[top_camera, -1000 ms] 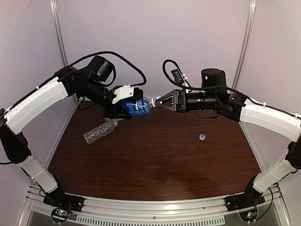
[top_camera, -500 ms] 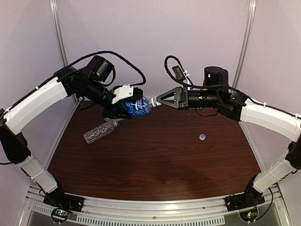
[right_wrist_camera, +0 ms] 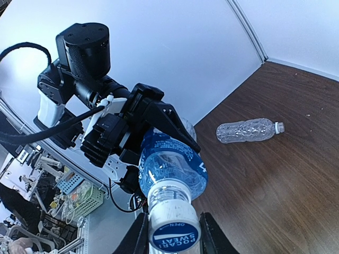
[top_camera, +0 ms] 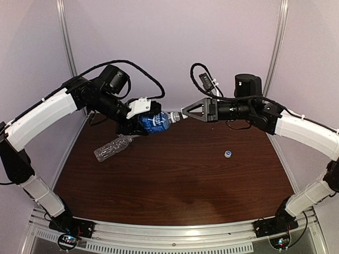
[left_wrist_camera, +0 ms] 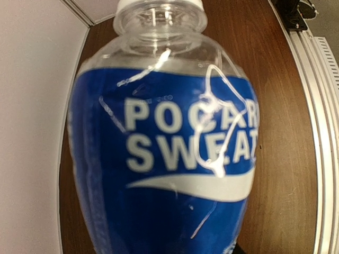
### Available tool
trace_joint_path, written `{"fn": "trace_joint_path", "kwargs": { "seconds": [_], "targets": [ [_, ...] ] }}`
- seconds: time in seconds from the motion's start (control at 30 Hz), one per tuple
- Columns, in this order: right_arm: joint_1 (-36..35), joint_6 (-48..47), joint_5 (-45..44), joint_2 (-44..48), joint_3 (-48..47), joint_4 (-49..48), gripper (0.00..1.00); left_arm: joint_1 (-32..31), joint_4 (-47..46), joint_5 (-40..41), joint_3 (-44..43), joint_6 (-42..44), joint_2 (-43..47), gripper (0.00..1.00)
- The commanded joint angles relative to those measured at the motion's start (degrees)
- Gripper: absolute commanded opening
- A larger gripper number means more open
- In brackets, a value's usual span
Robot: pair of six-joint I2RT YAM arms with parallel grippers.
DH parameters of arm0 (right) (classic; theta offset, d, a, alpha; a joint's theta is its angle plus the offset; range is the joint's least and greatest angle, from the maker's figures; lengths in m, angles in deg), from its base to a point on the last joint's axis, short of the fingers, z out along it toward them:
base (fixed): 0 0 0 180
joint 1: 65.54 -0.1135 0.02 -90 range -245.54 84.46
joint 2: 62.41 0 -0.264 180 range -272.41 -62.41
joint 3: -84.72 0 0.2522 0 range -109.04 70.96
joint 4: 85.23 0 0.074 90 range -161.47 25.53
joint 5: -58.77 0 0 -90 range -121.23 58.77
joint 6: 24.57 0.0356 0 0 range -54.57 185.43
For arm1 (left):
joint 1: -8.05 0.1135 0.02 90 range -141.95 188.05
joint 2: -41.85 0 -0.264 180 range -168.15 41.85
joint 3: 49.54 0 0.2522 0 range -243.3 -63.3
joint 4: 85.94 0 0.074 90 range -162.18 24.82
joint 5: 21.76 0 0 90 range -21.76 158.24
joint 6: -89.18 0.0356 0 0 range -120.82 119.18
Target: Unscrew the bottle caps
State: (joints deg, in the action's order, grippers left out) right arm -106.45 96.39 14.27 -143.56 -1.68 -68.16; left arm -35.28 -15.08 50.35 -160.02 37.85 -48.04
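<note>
left wrist crops its jaws; left gripper [top_camera: 147, 120] grips bottle [top_camera: 157, 122], right gripper [top_camera: 183, 115] cap [right_wrist_camera: 174, 232].

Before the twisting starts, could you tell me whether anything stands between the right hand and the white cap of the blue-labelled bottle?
Nothing visible does. The right hand is shut on the small round white plastic cap of the clear blue-labelled plastic bottle, one finger on each side.

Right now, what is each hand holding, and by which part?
The left hand grips the clear plastic bottle with the blue label around its body. The right hand is shut on that bottle's small round white plastic cap.
</note>
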Motion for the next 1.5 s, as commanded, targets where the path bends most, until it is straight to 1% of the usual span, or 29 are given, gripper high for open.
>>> {"fn": "trace_joint_path", "kwargs": {
  "seconds": [0.0,0.1,0.17,0.2,0.23,0.33,0.4,0.47,0.6,0.7,0.9,1.07,1.3,1.47],
  "targets": [
    [2.3,-4.13,3.05,3.23,1.67,0.99,0.04,0.35,-0.19,-0.27,0.76,0.56,1.21,0.39],
    [2.5,-5.84,4.15,3.37,2.03,1.63,0.04,0.37,0.02,-0.56,0.75,0.83,1.21,0.39],
    [2.65,-7.1,2.14,2.98,1.47,4.29,0.05,0.35,0.1,-0.48,0.88,0.87,1.14,0.39],
    [2.77,-8.0,-1.81,2.94,0.95,6.31,0.05,0.35,0.1,-0.29,1.11,0.8,1.04,0.39],
    [2.84,-8.95,-7.97,2.78,0.15,9.6,0.06,0.35,0.14,0.01,1.46,0.67,0.85,0.39],
    [2.85,-12.09,-33.85,0.17,-3.77,24.08,0.05,0.48,0.07,2.59,3.36,0.36,-0.16,0.39],
    [2.85,-13.1,-46.24,-2.51,-5.41,33.07,0.04,1.27,-0.4,4.81,6.06,0.35,-0.92,0.39],
    [2.9,-14.1,-50.72,-4.43,-5.14,35.76,0.03,3.32,-1.27,5.64,8.8,0.35,-1.75,0.39],
    [2.94,-15.41,-57.33,-6.63,-2.27,36.4,0.04,8.15,-4.66,5.19,14.04,-0.23,-3.78,0.39],
    [3.15,-16.34,-58.78,-10.01,-1.19,36.54,0.03,9.37,-6.78,4.9,17.95,-0.21,-5.49,0.39],
    [3.41,-17.53,-58.68,-17.19,-0.75,35.87,0.01,10.19,-11.87,9.85,25.46,1.92,-8.26,0.46],
    [3.89,-17.9,-57.08,-22.25,-1.07,35.03,0.0,12.48,-13.64,6.88,27.13,2.27,-10.54,0.52],
    [4.14,-18.09,-57.47,-25.91,-1.13,34.75,0.0,12.66,-13.68,4.51,29.42,2.89,-13.5,0.64],
    [4.17,-18.21,-56.09,-28.4,-0.99,34.01,0.02,12.66,-13.8,4.02,29.85,3.0,-13.6,0.67]
  ]
}}
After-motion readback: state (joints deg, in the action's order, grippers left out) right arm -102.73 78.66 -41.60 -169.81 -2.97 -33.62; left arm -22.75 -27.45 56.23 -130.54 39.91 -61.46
